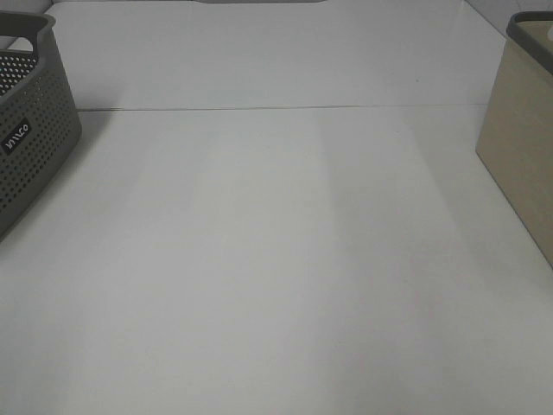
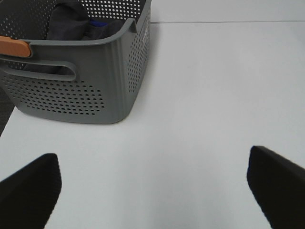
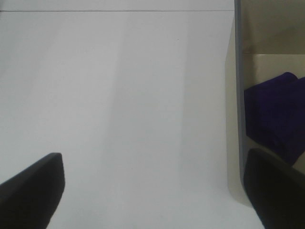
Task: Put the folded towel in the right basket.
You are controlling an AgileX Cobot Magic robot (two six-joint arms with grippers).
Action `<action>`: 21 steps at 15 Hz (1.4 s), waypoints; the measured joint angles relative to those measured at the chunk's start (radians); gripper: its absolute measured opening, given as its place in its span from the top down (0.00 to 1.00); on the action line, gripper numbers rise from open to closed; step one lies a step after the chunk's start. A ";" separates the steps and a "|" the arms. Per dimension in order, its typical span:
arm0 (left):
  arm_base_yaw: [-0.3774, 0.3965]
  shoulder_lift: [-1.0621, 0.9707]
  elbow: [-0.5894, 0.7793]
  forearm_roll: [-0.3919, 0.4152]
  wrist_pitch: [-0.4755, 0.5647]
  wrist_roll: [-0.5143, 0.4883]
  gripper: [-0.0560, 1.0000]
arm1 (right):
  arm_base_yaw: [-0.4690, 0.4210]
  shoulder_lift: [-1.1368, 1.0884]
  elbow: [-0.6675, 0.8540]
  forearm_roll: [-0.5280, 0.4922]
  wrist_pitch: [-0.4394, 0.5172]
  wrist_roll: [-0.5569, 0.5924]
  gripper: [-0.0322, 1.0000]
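A dark blue folded towel [image 3: 276,112] lies inside the beige right basket [image 1: 523,138], seen over its rim in the right wrist view [image 3: 239,95]. My right gripper [image 3: 152,191] is open and empty, one finger over the table, the other at the basket's edge. My left gripper [image 2: 152,191] is open and empty above the bare table, in front of the grey perforated left basket [image 2: 86,81]. Neither gripper shows in the exterior high view.
The grey basket [image 1: 30,130] stands at the table's left edge and holds dark cloth [image 2: 71,24] with a bit of blue. An orange handle piece [image 2: 14,46] sits on its rim. The white table [image 1: 276,259] spreads between the baskets.
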 joint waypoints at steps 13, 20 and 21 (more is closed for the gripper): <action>0.000 0.000 0.000 0.000 0.000 0.000 0.01 | 0.000 -1.016 0.706 -0.125 0.067 0.010 0.02; 0.000 0.000 0.000 0.000 0.000 0.000 0.01 | 0.000 -1.016 0.794 -0.128 0.036 0.042 0.02; 0.000 0.000 0.000 0.000 0.000 0.000 0.01 | 0.000 -1.016 0.794 -0.128 0.035 0.042 0.02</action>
